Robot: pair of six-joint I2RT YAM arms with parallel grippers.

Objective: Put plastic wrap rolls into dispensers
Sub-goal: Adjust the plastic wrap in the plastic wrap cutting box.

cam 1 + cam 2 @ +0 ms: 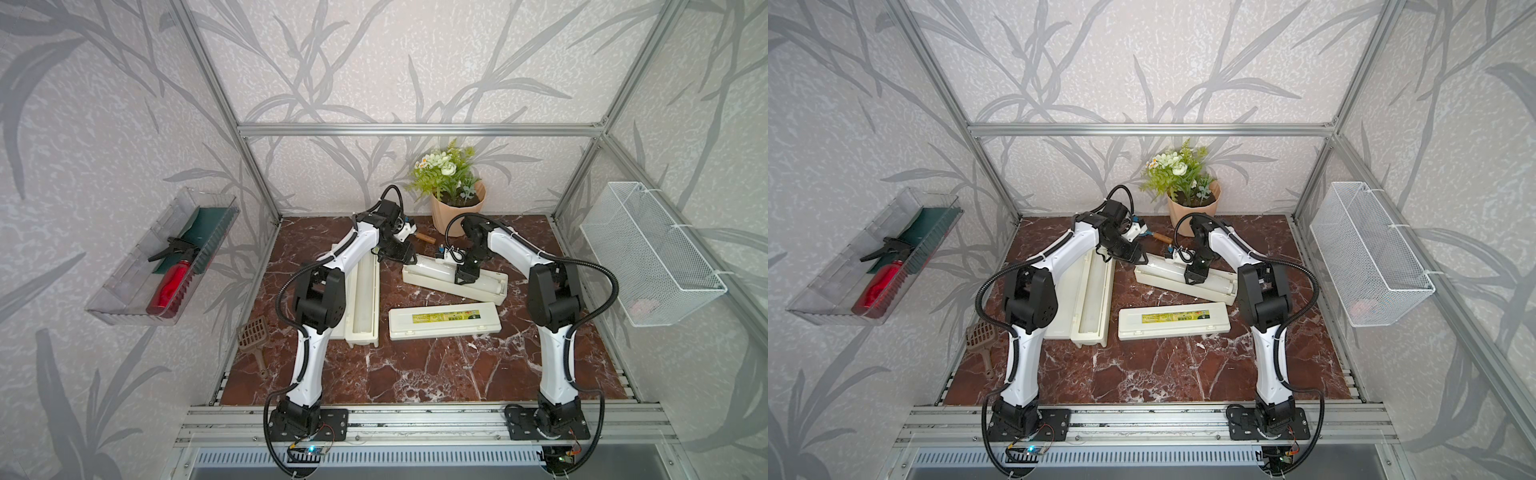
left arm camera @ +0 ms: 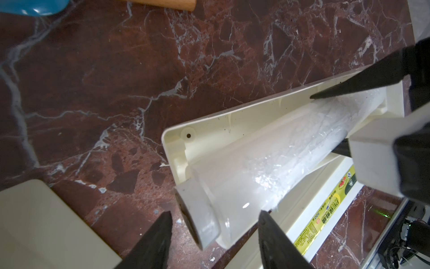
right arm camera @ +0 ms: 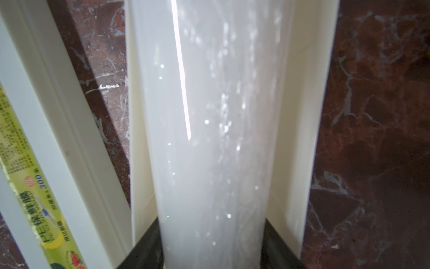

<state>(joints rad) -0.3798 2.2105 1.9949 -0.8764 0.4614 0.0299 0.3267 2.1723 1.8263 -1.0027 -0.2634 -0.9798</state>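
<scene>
At your left, the open dispenser [image 1: 368,332] holds what looks like 1 roll [image 1: 366,286] in its tray. Next, your left gripper [image 2: 215,212] has its jaws spread, straddling the tube end of the second roll [image 2: 267,167] without touching it. That roll lies in the angled dispenser [image 2: 209,125], its tube end jutting over the end wall. Your right gripper [image 3: 213,220] clamps its middle. The labelled lid [image 1: 444,318] lies flat just in front.
</scene>
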